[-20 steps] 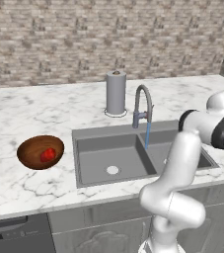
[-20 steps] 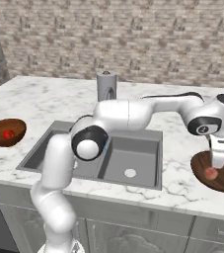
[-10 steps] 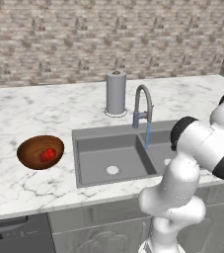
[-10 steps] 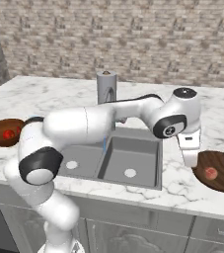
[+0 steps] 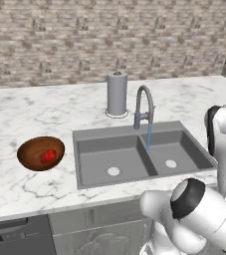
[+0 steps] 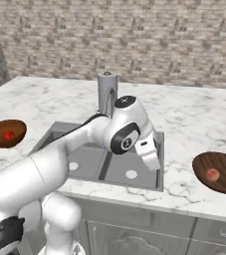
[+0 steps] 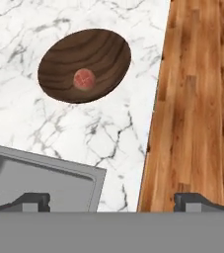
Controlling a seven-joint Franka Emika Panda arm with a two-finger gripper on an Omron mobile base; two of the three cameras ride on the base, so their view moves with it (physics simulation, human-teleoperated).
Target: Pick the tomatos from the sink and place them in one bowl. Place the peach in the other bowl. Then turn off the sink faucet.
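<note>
Marble counter (image 5: 30,112) | grey cylinder (image 5: 117,93) behind faucet (image 5: 143,107) (water running)

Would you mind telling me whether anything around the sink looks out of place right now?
Water runs from the sink faucet into the sink, though both basins hold no fruit. The tomatos and the peach already sit in separate bowls.

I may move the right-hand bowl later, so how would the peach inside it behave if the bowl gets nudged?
The peach looks round and smooth, so it would probably roll at a slight push. It sits loose near the middle of the wooden bowl, whose curved walls would likely steer it back. The bowl looks shallow, so a hard shove might send it over the rim onto the marble counter.
</note>
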